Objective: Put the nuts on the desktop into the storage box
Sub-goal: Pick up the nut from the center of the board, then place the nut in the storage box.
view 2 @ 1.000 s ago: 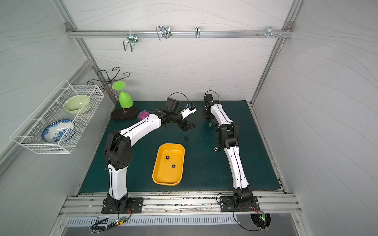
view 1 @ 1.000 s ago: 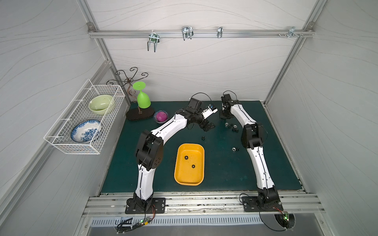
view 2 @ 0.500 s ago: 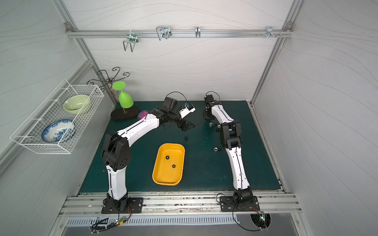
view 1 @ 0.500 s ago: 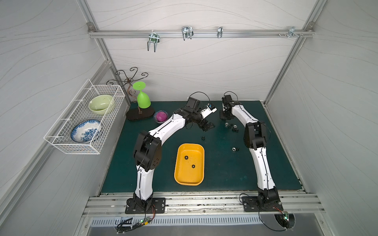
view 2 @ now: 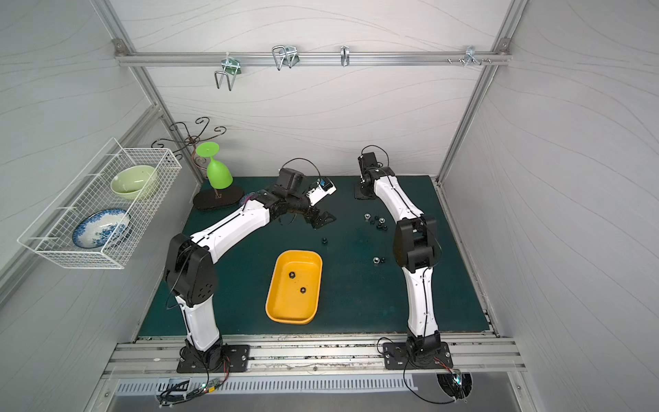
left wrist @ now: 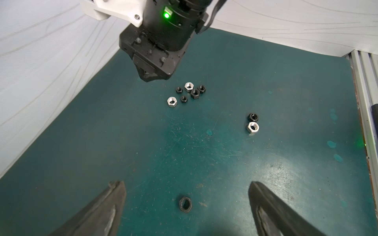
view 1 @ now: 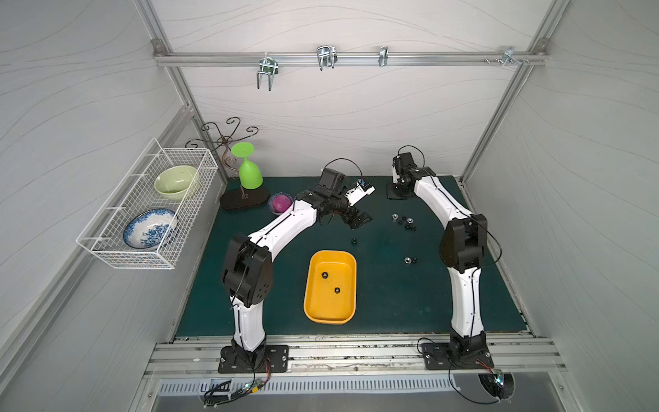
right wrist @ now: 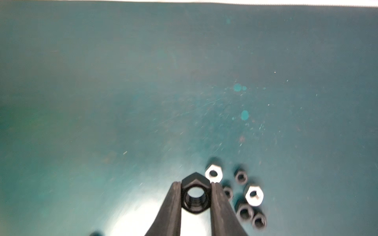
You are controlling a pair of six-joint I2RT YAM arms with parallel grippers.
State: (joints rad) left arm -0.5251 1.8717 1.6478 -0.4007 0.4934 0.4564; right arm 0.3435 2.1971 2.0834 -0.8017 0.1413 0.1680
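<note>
My right gripper (right wrist: 196, 185) is clamped on 1 black nut (right wrist: 195, 199), held just beside the cluster of 6 nuts (right wrist: 253, 196) at the far side of the desktop (view 1: 385, 303). The storage box (view 1: 322, 303), with 2 nuts inside, lies nearer the bases and to that gripper's left, its long axis running front to back. My left gripper (left wrist: 185, 183), jaws spread wide, is nearer the box and well above the desktop, where a lone black nut (left wrist: 185, 204) lies. Since 1 second ago the right elbow has swung outward, and the box count is unchanged.
</note>
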